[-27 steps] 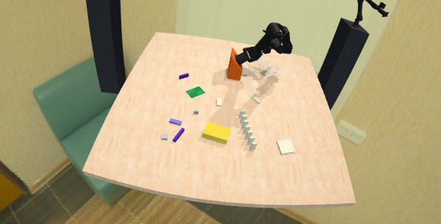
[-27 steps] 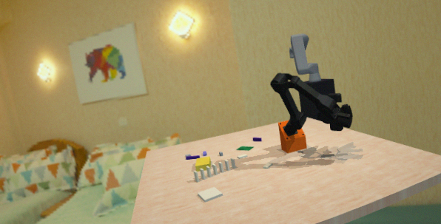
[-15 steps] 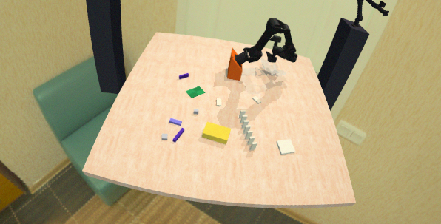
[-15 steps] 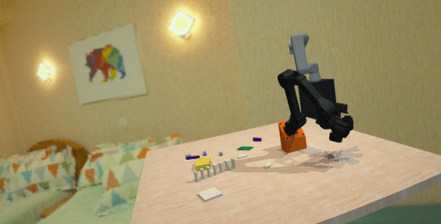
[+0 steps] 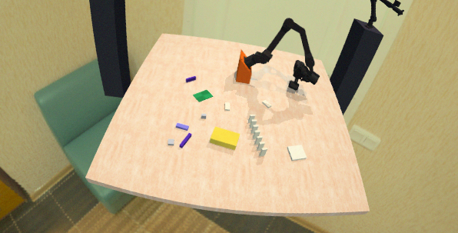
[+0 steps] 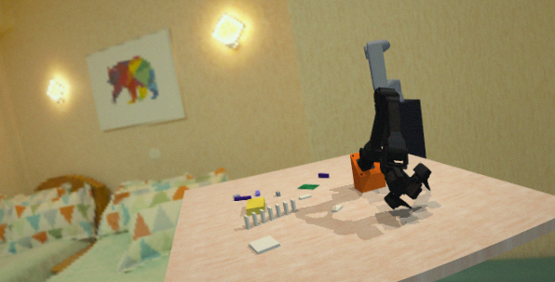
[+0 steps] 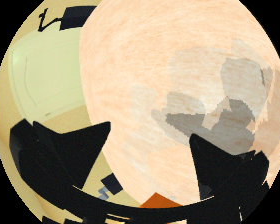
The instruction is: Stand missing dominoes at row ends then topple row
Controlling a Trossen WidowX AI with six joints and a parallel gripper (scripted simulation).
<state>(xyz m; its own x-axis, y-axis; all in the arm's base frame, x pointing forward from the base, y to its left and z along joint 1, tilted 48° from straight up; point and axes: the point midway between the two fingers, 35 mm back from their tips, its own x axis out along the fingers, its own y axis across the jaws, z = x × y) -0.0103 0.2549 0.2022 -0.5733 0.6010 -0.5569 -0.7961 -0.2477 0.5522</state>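
Note:
Several pale dominoes stand upright in a row, with the far-end one [image 5: 251, 118] [image 6: 293, 205] nearest the arm and the other end one [image 5: 263, 151] [image 6: 247, 221] nearer the table's front. One loose pale domino [image 5: 227, 106] [image 6: 304, 197] lies flat left of the row's far end in the top view. Another loose domino [image 5: 267, 104] [image 6: 337, 208] lies flat beyond the far end, toward the arm. My gripper [image 5: 304, 83] [image 6: 419, 198] [image 7: 152, 132] is open and empty, low over the table at the back right, well away from both loose dominoes. No domino can be made out in the wrist view.
A yellow block [image 5: 225, 138] [image 6: 255, 205] lies left of the row, and a white square tile [image 5: 297, 152] [image 6: 264, 244] right of it. A green flat piece [image 5: 203, 95] [image 6: 308, 186] and several small purple and grey pieces lie farther left. The orange base [image 5: 243, 71] [image 6: 370, 180] stands behind.

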